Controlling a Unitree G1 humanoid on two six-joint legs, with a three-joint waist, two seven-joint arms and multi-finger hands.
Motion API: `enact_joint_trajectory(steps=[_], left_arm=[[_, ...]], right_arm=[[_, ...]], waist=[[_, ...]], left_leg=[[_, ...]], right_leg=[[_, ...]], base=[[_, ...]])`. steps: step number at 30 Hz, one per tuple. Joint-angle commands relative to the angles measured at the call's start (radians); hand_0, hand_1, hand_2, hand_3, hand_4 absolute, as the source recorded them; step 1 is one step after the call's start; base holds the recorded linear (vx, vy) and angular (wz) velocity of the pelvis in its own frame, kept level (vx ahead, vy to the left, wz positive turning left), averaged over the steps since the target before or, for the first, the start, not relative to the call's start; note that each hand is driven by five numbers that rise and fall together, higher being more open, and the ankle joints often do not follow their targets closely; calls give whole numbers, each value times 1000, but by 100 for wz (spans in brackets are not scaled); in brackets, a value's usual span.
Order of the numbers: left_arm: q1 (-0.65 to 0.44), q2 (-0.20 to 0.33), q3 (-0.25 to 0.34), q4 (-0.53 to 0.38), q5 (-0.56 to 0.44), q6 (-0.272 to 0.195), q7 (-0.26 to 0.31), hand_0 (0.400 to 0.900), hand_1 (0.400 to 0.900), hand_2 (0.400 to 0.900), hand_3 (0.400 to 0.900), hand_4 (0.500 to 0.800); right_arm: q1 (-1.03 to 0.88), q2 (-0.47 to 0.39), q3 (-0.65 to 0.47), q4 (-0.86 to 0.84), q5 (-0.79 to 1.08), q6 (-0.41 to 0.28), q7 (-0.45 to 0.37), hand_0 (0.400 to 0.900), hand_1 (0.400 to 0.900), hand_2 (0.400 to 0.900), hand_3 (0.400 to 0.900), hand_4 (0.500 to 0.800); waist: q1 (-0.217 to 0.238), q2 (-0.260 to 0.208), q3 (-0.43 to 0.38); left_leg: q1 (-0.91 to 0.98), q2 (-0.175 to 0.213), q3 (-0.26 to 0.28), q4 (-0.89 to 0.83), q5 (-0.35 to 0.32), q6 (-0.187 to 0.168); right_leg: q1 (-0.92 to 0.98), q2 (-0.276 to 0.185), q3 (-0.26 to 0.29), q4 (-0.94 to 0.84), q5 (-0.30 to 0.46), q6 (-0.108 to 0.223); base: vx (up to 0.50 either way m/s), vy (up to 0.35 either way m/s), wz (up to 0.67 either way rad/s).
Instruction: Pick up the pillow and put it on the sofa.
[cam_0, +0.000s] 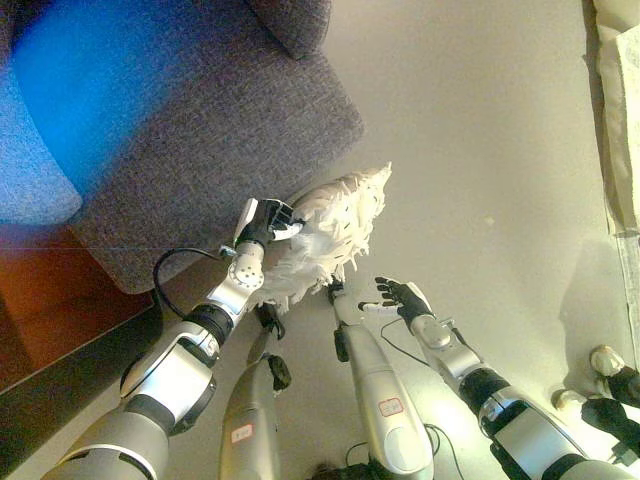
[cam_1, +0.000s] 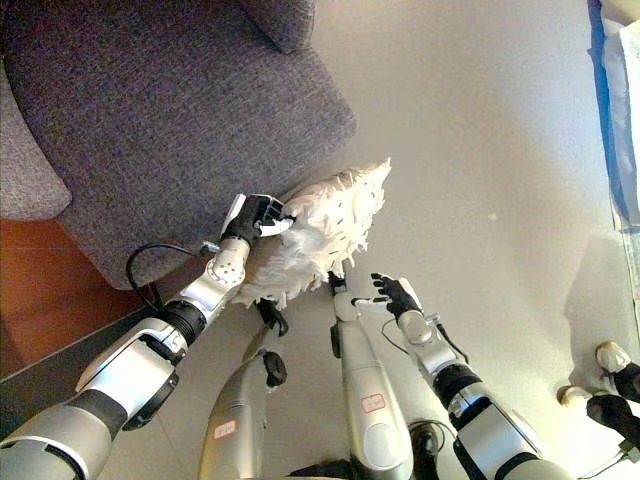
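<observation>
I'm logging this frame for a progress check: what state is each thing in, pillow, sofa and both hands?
Pillow: white and shaggy, held by the left hand, overlapping the sofa's front edge, not yet on the seat.
Sofa: grey, nothing on the visible seat.
Left hand: fingers curled into the pillow's edge.
Right hand: open, apart from the pillow, holding nothing.

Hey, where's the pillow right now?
The white shaggy pillow is mid-view, held up by the left hand at the front corner of the grey sofa; the open right hand sits below it.
</observation>
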Motion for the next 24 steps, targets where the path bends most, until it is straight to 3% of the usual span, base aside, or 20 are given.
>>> enact_joint_trajectory(steps=[1,11,20,24], left_arm=[[-61,-1,32,-1,0,-60,12,400,400,400,400,500],[-39,0,38,-6,-5,-70,-9,400,400,400,400,500],[45,-20,41,-39,-22,-94,-66,400,400,400,400,500],[90,-18,29,-76,15,-88,-83,400,400,400,400,500]], right_arm=[[28,-37,8,-49,19,-25,-23,900,900,900,900,800],[55,-33,-8,-18,31,-22,-9,900,900,900,900,800],[122,-27,-65,141,13,-13,75,900,900,900,900,800],[163,-27,-89,195,-9,-24,104,900,900,900,900,800]], waist=[[11,-12,2],[22,-8,2],[49,9,2],[57,21,-4]], left_leg=[[-84,78,-28,155,-58,-85],[-33,72,-42,151,-72,-80],[156,53,-70,123,-101,-66],[250,45,-82,102,-107,-62]], right_leg=[[-54,-39,3,79,-55,107],[-1,-42,2,83,-78,104],[189,-57,-12,76,-120,104],[290,-63,-23,60,-131,103]], base=[[0,0,0],[0,0,0],[58,23,5],[88,36,8]])
